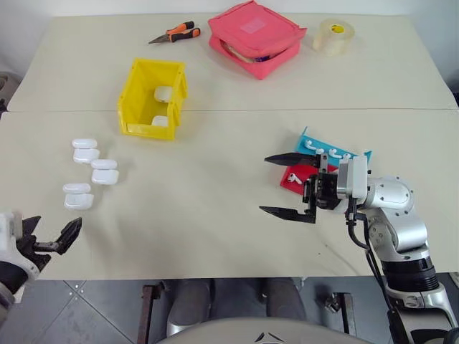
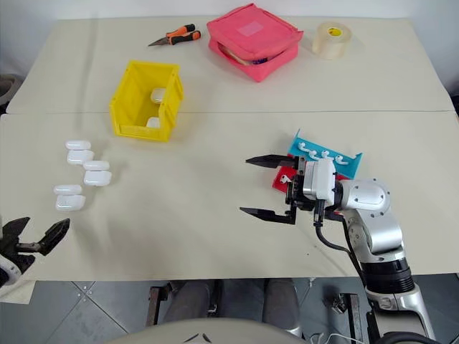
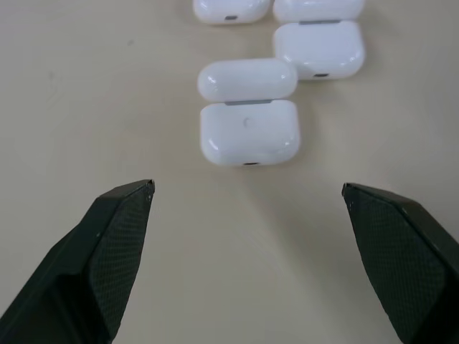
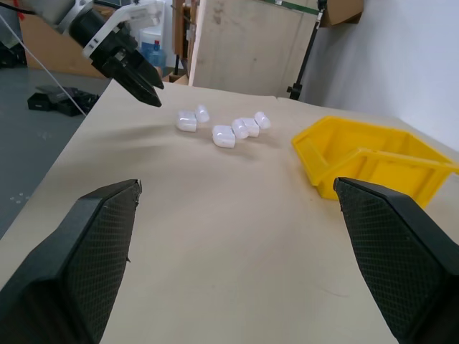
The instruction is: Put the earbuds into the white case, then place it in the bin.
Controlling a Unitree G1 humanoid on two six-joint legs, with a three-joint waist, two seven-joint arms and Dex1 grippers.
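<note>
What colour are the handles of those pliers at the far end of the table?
Orange and black pliers handles, clearest in the left eye view.

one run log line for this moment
left gripper: open, empty, near white cases | right gripper: open, empty, by tray | bin: holds cases

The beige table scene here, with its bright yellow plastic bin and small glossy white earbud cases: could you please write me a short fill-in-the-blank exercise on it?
1. The bright yellow plastic bin already holds ____ small glossy white cases.
2. The tiny white stemmed earbuds lie on a shallow red and ____ tray.
3. The orange-handled pliers lie beside the ____ fabric pouch.
4. Both the left gripper and the right gripper stand ____.

Missing words: two; blue; pink; open
</note>
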